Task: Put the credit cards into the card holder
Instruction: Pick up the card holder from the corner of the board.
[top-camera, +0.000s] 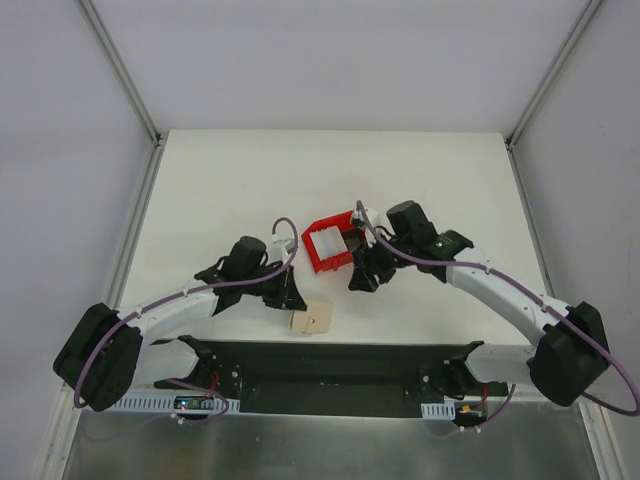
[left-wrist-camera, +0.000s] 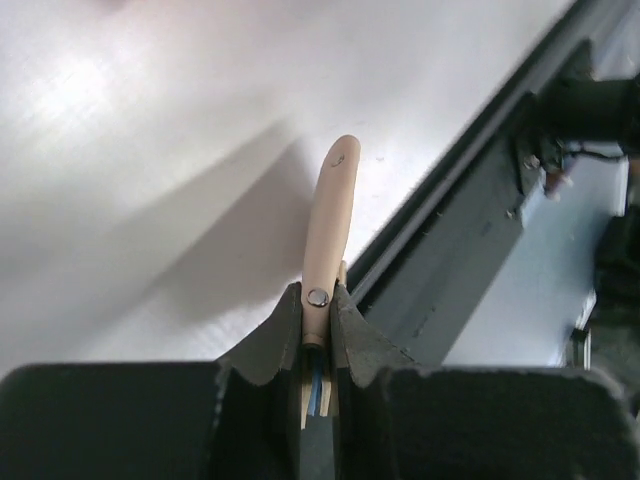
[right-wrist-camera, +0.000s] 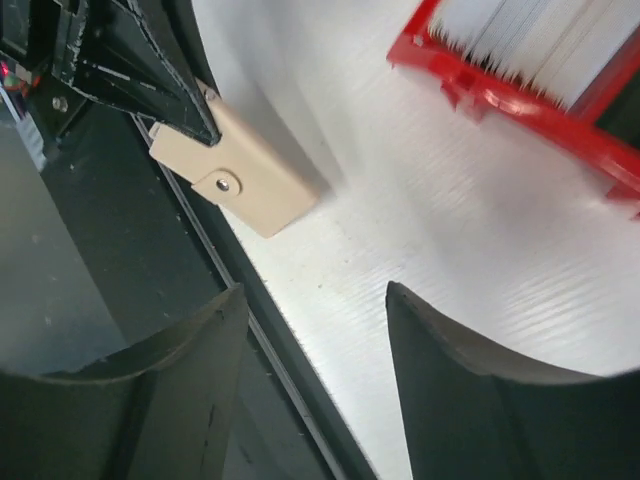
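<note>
The tan card holder (left-wrist-camera: 335, 200) with its round snap stud is clamped edge-on between the fingers of my left gripper (left-wrist-camera: 318, 300), which is shut on it. From above, the card holder (top-camera: 312, 320) hangs at the table's near edge under the left gripper (top-camera: 292, 298). In the right wrist view the card holder (right-wrist-camera: 255, 185) shows closed, with a left finger on its corner. My right gripper (right-wrist-camera: 312, 290) is open and empty. It hovers just in front of the red bin (top-camera: 322, 262). Whitish credit cards (right-wrist-camera: 530, 40) stand in that bin.
The red bin (right-wrist-camera: 520, 95) sits mid-table, right of centre. A dark base plate (top-camera: 330, 365) with a metal rail runs along the table's near edge, on the near side of both grippers. Enclosure walls stand around the table.
</note>
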